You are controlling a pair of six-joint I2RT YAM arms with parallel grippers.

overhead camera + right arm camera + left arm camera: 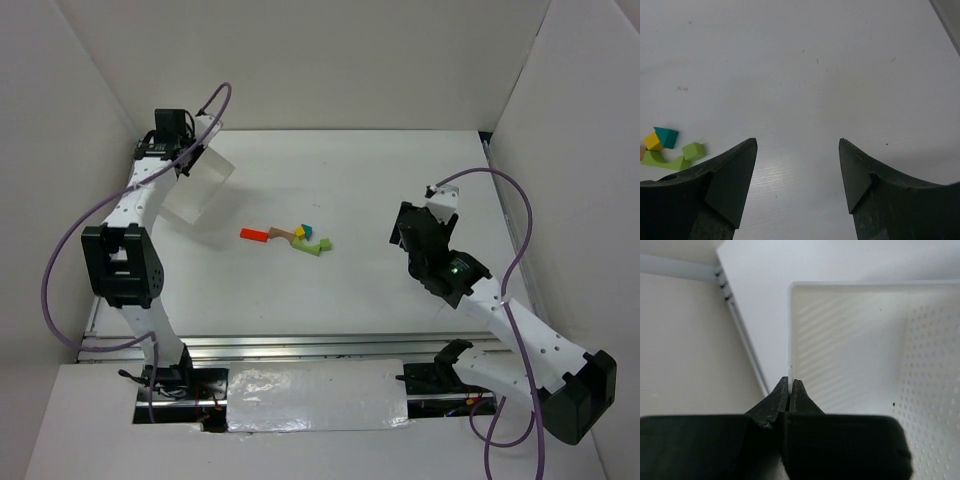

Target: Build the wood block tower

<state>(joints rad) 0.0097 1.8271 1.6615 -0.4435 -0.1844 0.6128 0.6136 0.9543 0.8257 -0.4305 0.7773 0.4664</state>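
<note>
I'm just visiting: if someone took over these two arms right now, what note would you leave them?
Left gripper: shut on the rim of the white box, which is tilted at far left.
Right gripper: open, empty, over bare table right of the blocks.
Blocks: loose mid-table, red one leftmost.
Done: nothing stacked.
Left: the whole tower.

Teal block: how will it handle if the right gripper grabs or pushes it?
The teal block looks small and solid: probably stiff and light. Its sloped faces could slip out of the open right gripper unless squeezed on flat sides. It seems to touch the yellow block, so a push likely drags that along.
</note>
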